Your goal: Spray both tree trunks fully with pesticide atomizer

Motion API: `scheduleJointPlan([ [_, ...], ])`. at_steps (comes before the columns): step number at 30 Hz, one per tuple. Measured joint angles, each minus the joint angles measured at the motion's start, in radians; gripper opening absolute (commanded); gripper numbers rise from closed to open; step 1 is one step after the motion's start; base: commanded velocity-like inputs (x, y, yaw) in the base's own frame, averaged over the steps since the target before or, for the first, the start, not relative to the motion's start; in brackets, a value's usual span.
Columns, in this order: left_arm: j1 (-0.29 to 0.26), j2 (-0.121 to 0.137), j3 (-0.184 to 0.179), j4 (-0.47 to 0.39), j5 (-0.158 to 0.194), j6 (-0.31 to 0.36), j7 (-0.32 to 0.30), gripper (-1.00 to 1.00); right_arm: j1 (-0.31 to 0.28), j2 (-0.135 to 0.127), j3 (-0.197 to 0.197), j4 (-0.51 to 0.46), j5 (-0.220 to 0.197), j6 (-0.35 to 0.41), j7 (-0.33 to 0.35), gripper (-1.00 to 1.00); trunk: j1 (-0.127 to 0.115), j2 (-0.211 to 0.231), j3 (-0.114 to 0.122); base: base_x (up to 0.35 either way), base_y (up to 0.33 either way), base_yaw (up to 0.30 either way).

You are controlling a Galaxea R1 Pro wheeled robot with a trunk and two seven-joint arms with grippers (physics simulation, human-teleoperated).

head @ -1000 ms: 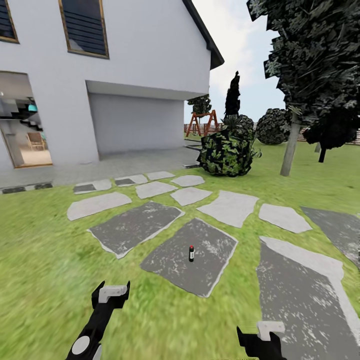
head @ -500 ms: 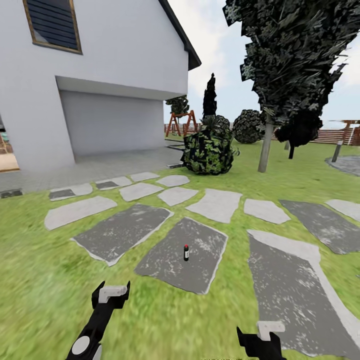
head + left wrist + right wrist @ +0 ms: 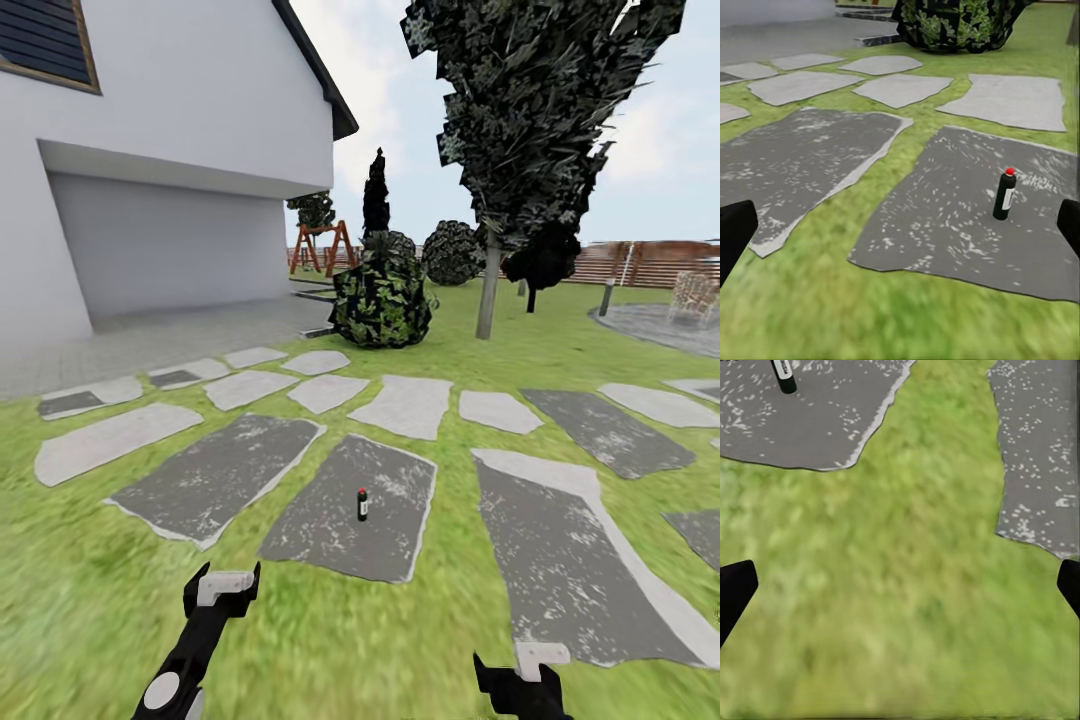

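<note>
Since the pesticide atomizer (image 3: pixel 362 504) stands upright well ahead of them, both the left gripper (image 3: pixel 222 585) and right gripper (image 3: pixel 521 668) hang spread, empty.

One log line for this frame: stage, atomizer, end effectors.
stage: approach | atomizer: upright on dark paving slab, untouched | left end effector: open, empty | right end effector: open, empty

Left pincer (image 3: pixel 221 589) and right pincer (image 3: pixel 520 672) both spread, empty
</note>
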Motion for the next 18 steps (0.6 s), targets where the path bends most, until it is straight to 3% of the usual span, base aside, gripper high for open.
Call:
scheduleJointPlan([
  [18,0.000,0.000,0.000,0.000,0.001,0.000,0.000,1.00,0.000,0.000,0.000,0.000,0.000,0.000,0.000,1.00,0.000,0.000,0.005,0.000,0.280,-0.270],
])
